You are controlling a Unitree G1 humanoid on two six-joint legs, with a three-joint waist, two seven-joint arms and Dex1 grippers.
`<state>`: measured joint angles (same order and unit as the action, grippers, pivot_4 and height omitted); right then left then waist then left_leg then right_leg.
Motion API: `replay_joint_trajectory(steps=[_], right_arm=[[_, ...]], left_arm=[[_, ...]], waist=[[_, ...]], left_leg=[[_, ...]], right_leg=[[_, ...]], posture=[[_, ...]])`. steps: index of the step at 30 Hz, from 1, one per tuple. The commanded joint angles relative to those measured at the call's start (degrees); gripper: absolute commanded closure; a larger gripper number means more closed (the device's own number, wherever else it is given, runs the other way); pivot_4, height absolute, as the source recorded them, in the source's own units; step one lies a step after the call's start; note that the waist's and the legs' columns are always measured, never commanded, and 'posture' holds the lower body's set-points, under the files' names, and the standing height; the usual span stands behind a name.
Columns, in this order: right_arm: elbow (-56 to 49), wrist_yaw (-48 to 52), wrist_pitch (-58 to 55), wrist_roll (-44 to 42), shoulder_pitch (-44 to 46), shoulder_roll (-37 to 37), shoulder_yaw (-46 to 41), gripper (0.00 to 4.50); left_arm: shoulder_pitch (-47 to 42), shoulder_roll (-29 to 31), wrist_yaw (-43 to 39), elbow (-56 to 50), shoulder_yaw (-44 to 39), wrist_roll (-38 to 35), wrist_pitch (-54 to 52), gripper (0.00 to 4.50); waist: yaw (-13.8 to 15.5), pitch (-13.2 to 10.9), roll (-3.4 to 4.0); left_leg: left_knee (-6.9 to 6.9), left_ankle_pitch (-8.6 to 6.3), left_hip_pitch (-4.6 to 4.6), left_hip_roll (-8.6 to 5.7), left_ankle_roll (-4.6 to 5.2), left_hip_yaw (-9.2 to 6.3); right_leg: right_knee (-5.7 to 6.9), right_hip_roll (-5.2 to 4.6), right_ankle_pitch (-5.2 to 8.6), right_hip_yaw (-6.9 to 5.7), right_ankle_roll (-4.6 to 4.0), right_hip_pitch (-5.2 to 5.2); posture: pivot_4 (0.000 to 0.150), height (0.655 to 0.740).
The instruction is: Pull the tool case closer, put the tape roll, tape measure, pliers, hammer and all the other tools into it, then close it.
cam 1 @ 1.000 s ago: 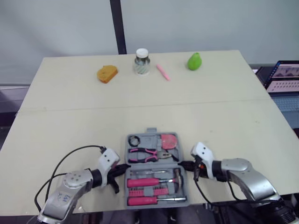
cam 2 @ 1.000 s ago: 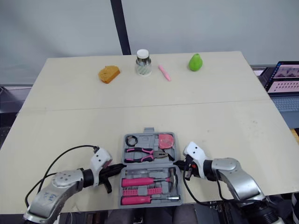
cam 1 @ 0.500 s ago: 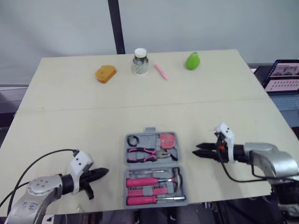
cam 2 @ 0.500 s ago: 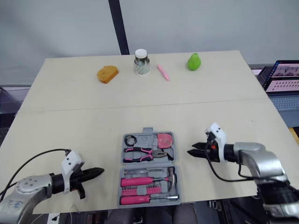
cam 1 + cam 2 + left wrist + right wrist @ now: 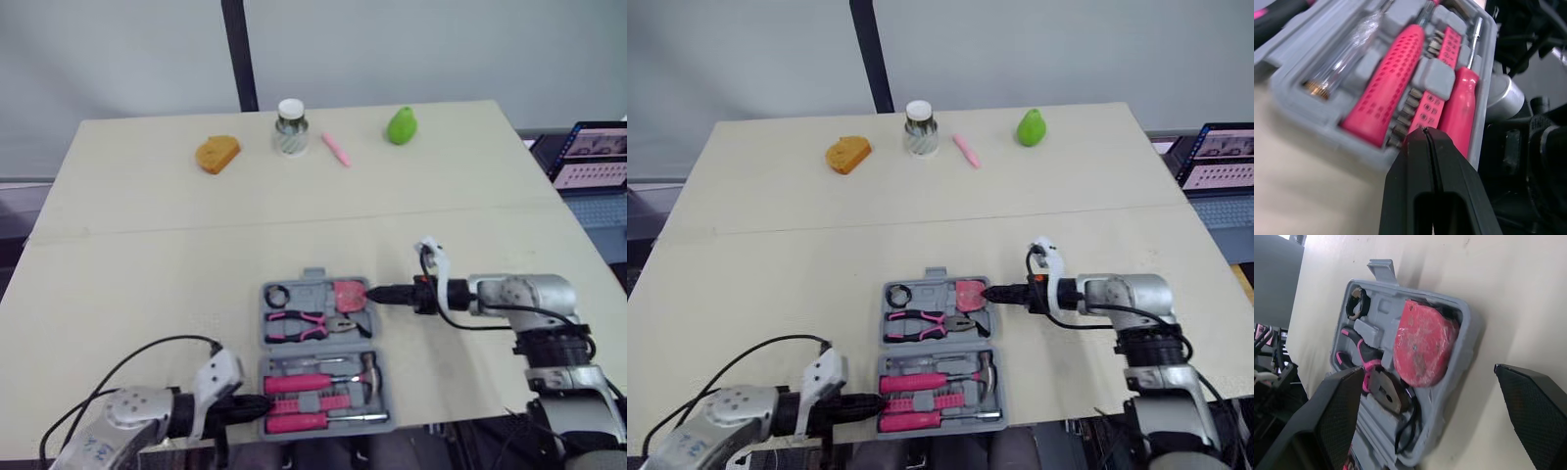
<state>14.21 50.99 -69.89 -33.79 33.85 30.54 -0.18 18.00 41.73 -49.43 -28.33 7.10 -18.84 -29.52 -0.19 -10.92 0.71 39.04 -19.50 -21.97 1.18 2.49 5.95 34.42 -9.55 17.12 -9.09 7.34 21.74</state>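
The grey tool case [image 5: 384,343] lies open near the table's front edge. Its far half holds a small black tape roll [image 5: 280,294], the pink-handled pliers [image 5: 298,322] and a red tape measure [image 5: 350,295]. The near half holds the hammer [image 5: 368,368] and pink screwdrivers [image 5: 298,382]. My right gripper [image 5: 375,293] is open, its tips at the case's far right corner beside the tape measure [image 5: 1422,347]. My left gripper [image 5: 263,402] is shut, its tip against the case's near left edge by the pink handles [image 5: 1386,93].
Along the table's far side stand an orange bread-shaped thing [image 5: 217,154], a jar with a white lid [image 5: 290,126], a pink pen [image 5: 337,150] and a green pear [image 5: 401,125]. A laptop [image 5: 588,157] sits off the table's right side.
My left gripper has come in from the left to the case's near left edge. My right gripper has moved left to the case's far right corner, its fingers now spread.
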Motion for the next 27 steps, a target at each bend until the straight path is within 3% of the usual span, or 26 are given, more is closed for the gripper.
replay_joint_trajectory(steps=[1,16,27], right_arm=[[2.55,0.21,1.12,0.28,1.14,-1.08,0.25,0.03],[1.56,4.81,2.64,-2.32,2.66,-6.12,-0.04,0.03],[-5.02,11.33,4.59,-4.41,0.81,-3.95,1.14,0.03]], left_arm=[[1.0,0.79,1.03,3.82,3.13,3.83,0.43,4.5],[0.97,1.88,1.2,7.89,2.49,4.1,3.8,4.5],[1.57,2.6,1.08,9.51,1.76,4.15,5.34,4.5]], waist=[[-0.01,0.04,0.06],[-0.49,0.16,0.26],[-1.39,0.16,0.26]], left_leg=[[0.0,0.0,0.0,0.0,0.0,0.0],[-0.03,0.12,0.06,0.09,-0.15,0.1],[-0.09,0.15,0.05,0.14,-0.2,0.11]], right_leg=[[0.0,0.0,0.0,0.0,0.0,0.01],[0.32,0.06,0.06,0.12,-0.1,0.2],[0.46,0.1,0.1,0.12,-0.19,0.31]], posture=[[0.15,0.74],[0.15,0.74],[0.15,0.74]])
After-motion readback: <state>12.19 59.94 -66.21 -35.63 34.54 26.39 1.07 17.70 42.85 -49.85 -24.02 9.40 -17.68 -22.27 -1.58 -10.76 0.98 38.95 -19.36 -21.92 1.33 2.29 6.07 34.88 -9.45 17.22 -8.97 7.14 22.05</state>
